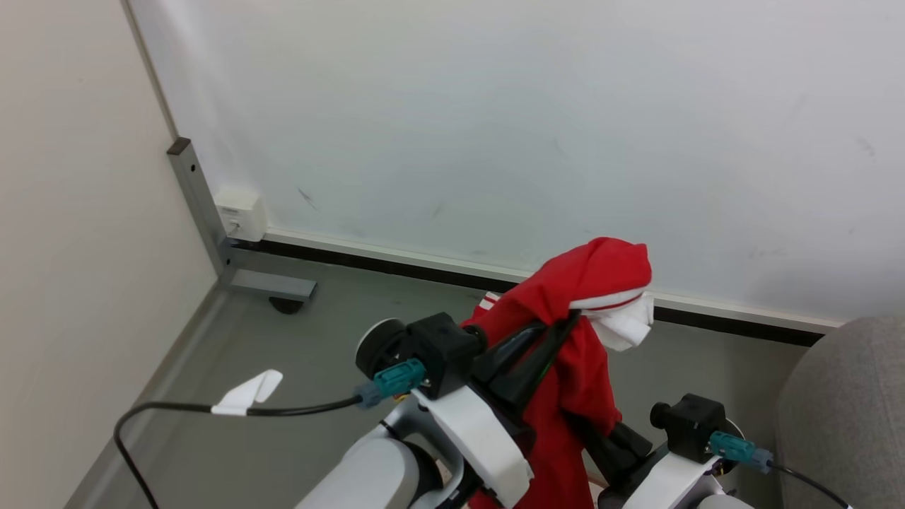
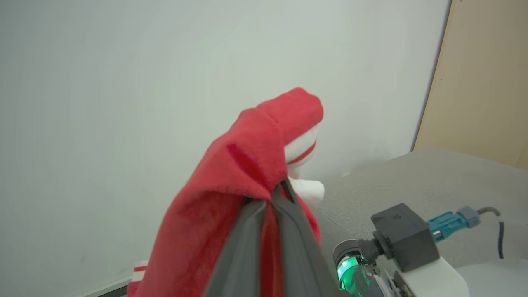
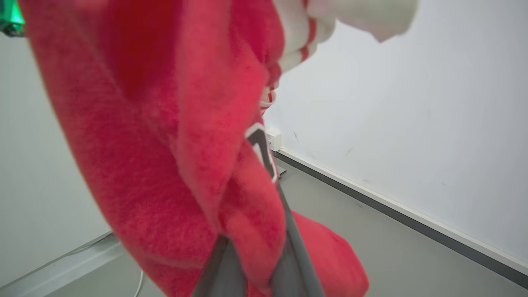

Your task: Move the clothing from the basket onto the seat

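**Right hand** (image 3: 256, 251): head view, 5 o'clock, nearest item. The two dark fingers (image 3: 295, 247) are nearly together, clenched on a thick lower fold of the clothing (image 1: 590, 279). The fingertips are buried in the cloth.

**Left hand** (image 2: 281, 193): head view, 6 o'clock, just above and beside the right hand. The fingers meet at the tips and pinch an upper fold, with red fabric draped over both sides.

**Clothing**: one bright red garment with white striped trim, held in the air between both hands. Its peak rises toward 12 o'clock of the left hand and the rest hangs down past the right. Part of a black-and-white numeral shows in the right wrist view. It is clear of the floor (image 1: 283, 339) and of the seat (image 1: 848, 403).

**Cable** (image 1: 297, 408): black, with a white tag, looping out from the left wrist toward 8 o'clock.

**Floor**: grey, open from 7 to 3 o'clock.

**Seat**: light grey rounded edge at 4 o'clock, near the right arm and apart from the garment.

**Metal post** (image 1: 198, 201): at 10 o'clock, with a foot on the floor and a white box (image 1: 240, 212) beside it.

**Beige panel** (image 1: 71, 212): closes the side at 9 o'clock.

**White wall** (image 1: 495, 106): farthest edge, from 11 to 2 o'clock, with a dark baseboard (image 1: 396, 267) along its foot.
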